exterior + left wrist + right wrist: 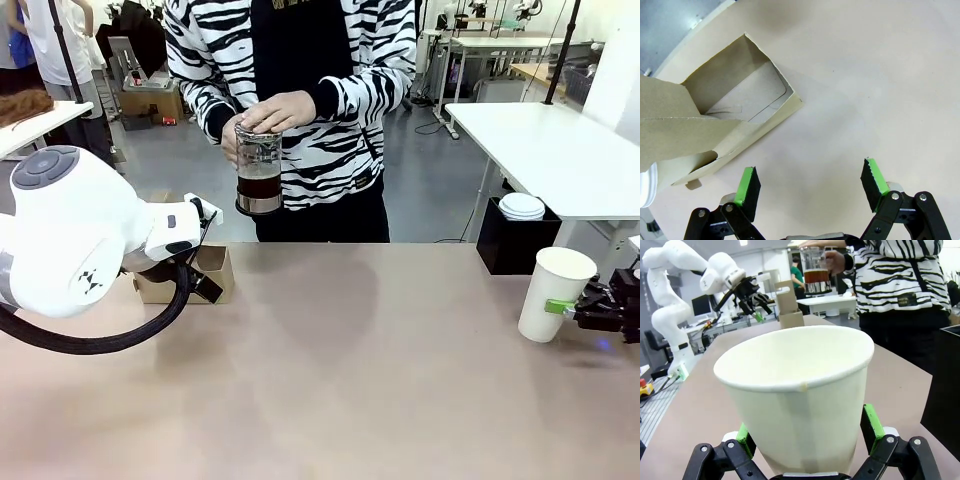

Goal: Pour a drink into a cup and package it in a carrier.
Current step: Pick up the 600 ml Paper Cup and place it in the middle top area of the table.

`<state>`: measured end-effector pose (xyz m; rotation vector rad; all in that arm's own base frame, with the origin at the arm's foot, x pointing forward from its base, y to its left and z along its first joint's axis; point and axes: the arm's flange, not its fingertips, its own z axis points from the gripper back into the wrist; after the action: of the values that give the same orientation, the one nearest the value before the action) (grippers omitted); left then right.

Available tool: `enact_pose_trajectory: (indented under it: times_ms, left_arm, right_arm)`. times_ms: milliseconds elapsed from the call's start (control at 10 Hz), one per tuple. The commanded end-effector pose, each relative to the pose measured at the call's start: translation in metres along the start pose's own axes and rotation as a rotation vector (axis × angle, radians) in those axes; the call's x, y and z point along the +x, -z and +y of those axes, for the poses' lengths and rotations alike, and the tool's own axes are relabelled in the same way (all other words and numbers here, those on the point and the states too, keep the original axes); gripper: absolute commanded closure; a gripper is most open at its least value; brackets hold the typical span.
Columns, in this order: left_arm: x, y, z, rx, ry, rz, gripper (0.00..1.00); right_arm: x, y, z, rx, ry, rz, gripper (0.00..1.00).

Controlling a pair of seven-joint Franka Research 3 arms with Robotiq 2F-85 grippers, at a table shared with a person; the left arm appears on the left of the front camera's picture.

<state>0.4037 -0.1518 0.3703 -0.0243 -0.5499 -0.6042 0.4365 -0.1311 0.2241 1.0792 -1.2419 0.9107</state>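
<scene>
Front view: one cup [555, 290], one carrier [218, 265]; left claw [812, 177], right claw [807, 432] spread, gripping nothing.

Bare table [350, 360] between carrier [222, 272] and cup [555, 290].

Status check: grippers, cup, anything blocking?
Left gripper open beside carrier. Right gripper open around cup. Person's hands hold jug, far side.

The left arm [70, 230] is a rounded white shell with a grey cap [45, 165], a small black dot mark [88, 282] and a thick black cable [100, 340]. The left claw [810, 170] and right claw [806, 425] are black linkages with silver pins [895, 196] and green ribbed pads [747, 186]. The person [340, 140] wears a zebra-striped jacket with black cuffs [325, 98] over a black top.
</scene>
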Motion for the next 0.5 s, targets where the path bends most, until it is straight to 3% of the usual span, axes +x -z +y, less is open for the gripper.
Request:
enact_pose_trajectory:
  times_ms: [0,100,400]
  left_arm:
    - [-0.0001,-0.0003,-0.0002,-0.001,0.0,-0.001,0.0]
    - [-0.0001,-0.0003,-0.0002,-0.001,0.0,-0.001,0.0]
    - [-0.0001,-0.0003,-0.0002,-0.001,0.0,-0.001,0.0]
  right_arm:
    - [0.0012,0.0052,-0.0078,-0.007,0.015,-0.012,0.0]
    - [0.0005,0.0039,-0.0085,-0.004,0.027,-0.015,0.2]
    - [-0.0031,0.0009,-0.0003,0.002,0.007,0.001,0.2]
